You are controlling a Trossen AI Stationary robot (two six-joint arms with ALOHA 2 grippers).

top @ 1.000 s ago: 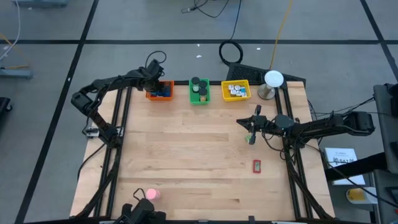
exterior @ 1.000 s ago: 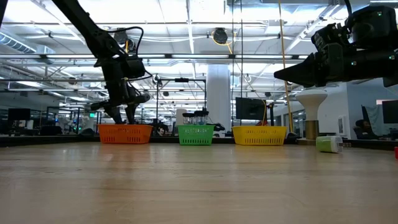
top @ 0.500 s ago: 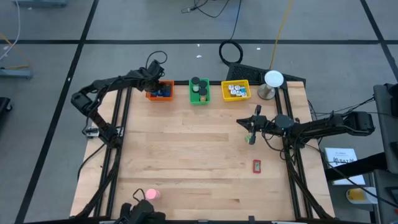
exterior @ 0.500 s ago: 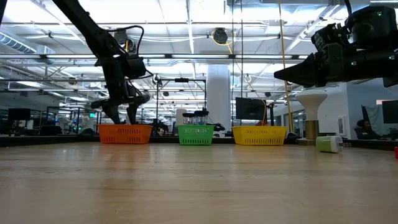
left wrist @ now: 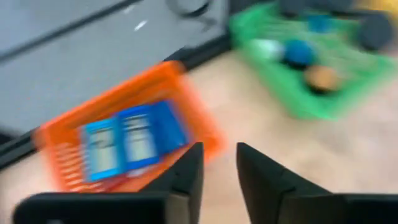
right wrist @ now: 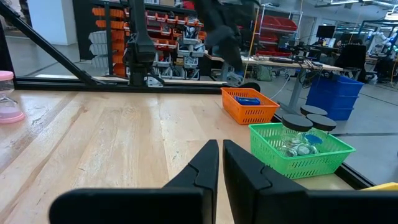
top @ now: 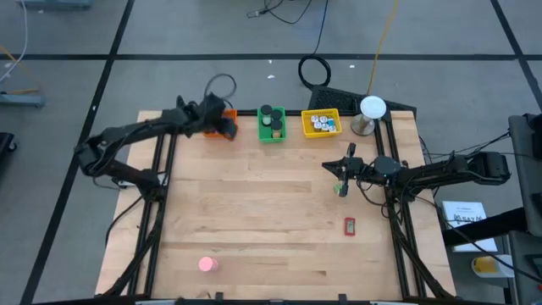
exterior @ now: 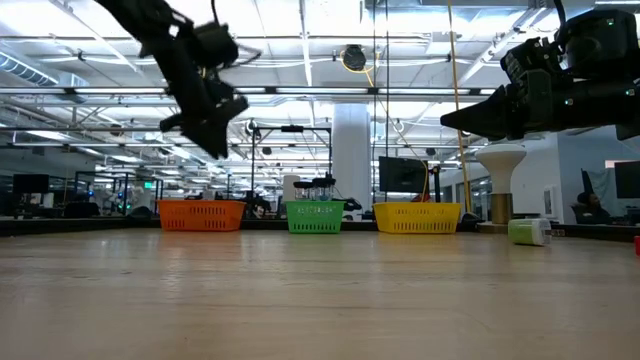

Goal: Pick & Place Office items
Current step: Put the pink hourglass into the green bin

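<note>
My left gripper (top: 218,121) (left wrist: 219,152) hovers open, above the right part of the orange bin (top: 228,128), well above it in the low view (exterior: 216,145). Blue blocks (left wrist: 127,138) lie in that bin. My right gripper (top: 329,166) (right wrist: 221,144) is shut and empty, hanging above the table's right part. A green-and-white piece (top: 341,189) (exterior: 527,231) lies on the table just below it. A red piece (top: 350,225) lies nearer, on the right. A pink round piece (top: 207,264) (right wrist: 9,98) stands near the near edge.
The orange bin (exterior: 201,214), green bin (top: 271,125) (exterior: 314,216) and yellow bin (top: 321,124) (exterior: 417,217) stand in a row along the far edge, each with pieces inside. A white-domed metal stand (top: 371,114) is at the far right corner. Bare wood lies between.
My left gripper has risen out of the orange bin, well clear above it, moved a little to the right, and tipped. The right arm and the pieces on the table have kept still.
</note>
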